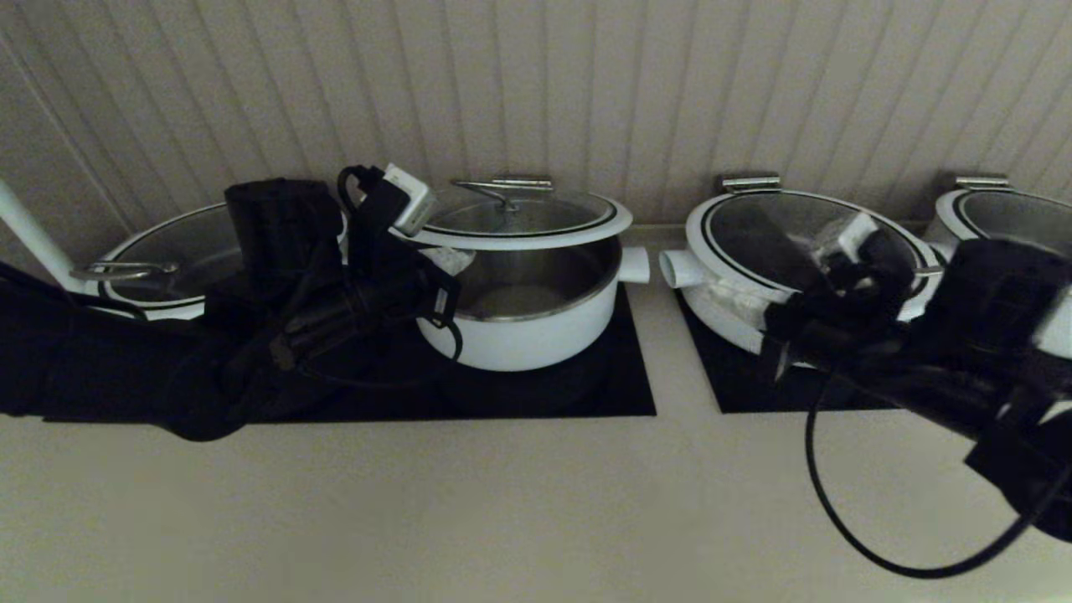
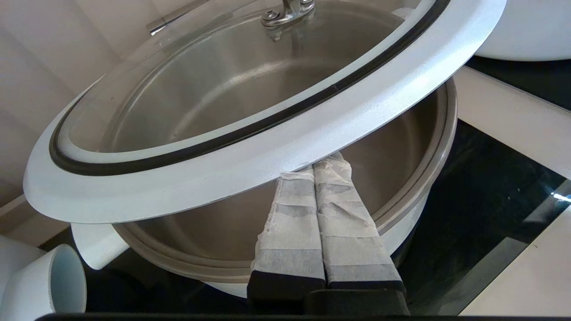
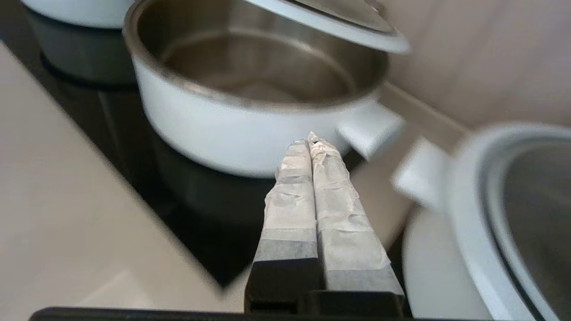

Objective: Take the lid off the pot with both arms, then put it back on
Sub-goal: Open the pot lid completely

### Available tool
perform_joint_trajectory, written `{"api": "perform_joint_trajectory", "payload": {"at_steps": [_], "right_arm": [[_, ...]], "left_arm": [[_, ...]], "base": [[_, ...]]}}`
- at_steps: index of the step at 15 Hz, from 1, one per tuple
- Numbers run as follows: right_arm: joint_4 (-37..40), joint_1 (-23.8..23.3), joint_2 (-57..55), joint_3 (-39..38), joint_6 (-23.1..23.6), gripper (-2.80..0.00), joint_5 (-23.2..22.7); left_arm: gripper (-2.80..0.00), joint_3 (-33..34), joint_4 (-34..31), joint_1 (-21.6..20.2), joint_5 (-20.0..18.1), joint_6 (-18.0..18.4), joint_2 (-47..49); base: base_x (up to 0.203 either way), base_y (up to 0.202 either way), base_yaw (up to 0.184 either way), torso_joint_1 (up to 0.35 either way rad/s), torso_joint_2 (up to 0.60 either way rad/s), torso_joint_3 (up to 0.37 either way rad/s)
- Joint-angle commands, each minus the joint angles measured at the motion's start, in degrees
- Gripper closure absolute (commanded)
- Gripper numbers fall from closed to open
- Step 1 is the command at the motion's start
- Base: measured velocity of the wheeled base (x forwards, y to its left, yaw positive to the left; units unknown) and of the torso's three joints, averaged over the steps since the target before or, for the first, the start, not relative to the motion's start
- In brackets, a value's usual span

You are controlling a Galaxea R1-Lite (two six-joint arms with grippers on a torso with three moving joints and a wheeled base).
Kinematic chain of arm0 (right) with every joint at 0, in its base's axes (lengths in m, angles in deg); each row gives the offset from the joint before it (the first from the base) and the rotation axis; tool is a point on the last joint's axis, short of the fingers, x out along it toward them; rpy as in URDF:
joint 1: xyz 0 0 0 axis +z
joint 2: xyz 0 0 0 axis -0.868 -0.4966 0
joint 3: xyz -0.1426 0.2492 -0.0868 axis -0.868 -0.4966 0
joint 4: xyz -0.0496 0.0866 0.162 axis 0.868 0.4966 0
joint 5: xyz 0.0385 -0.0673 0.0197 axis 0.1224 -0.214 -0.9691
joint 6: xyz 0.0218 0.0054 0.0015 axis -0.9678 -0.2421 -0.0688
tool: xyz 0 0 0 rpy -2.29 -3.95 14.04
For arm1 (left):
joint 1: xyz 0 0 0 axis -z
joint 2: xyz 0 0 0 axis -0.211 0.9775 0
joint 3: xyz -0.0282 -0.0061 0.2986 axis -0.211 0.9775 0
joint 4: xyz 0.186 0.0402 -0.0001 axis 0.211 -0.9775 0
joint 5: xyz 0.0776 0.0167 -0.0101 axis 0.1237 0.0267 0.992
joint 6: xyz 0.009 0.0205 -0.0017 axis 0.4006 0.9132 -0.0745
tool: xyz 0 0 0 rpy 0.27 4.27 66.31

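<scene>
The lid (image 1: 519,219) is raised and tilted above the open pot (image 1: 528,331), which stands on a black cooktop. My left gripper (image 1: 448,261) is shut, and its taped fingertips press up under the lid's white rim on the pot's left side. In the left wrist view the lid (image 2: 250,151) rests on the left gripper (image 2: 314,168) over the pot's steel inside (image 2: 401,151). My right gripper (image 1: 724,295) is shut and empty, to the right of the pot. In the right wrist view the right gripper (image 3: 310,143) points at the pot (image 3: 223,129), apart from its side handle (image 3: 370,129); the lid (image 3: 330,22) hangs above.
Wider white pots with glass lids stand at the left (image 1: 167,260), right (image 1: 804,226) and far right (image 1: 1001,213). Black cooktops (image 1: 603,394) lie under them. A ribbed wall stands close behind. The beige counter (image 1: 502,502) runs along the front. A black cable loops below the right arm.
</scene>
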Motion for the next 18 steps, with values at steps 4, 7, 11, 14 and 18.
{"api": "perform_joint_trajectory", "payload": {"at_steps": [4, 7, 11, 14, 18], "right_arm": [[20.55, -4.42, 28.59, -10.40, -2.94, 0.00, 1.97], [29.09, -5.49, 41.58, -18.17, -8.11, 0.00, 8.67], [35.72, -5.81, 57.86, -28.16, -10.24, 0.00, 12.01], [47.73, -5.86, 70.88, -30.29, -10.56, 0.00, 12.49], [61.52, -5.85, 81.10, -31.88, -10.85, 0.00, 13.15]], "left_arm": [[0.00, 0.00, 0.27, -0.08, -0.07, 0.05, -0.90], [0.00, 0.00, 0.27, -0.03, -0.07, 0.01, -1.08], [0.00, 0.00, 0.27, 0.01, -0.07, 0.06, -1.43], [0.00, 0.08, 0.27, 0.01, -0.07, 0.06, -1.52], [0.00, 0.09, 0.27, 0.01, -0.07, -0.03, -1.61]], "base": [[0.000, 0.000, 0.000, 0.000, 0.00, 0.000], [0.000, 0.000, 0.000, 0.000, 0.00, 0.000], [0.000, 0.000, 0.000, 0.000, 0.00, 0.000], [0.000, 0.000, 0.000, 0.000, 0.00, 0.000], [0.000, 0.000, 0.000, 0.000, 0.00, 0.000]]}}
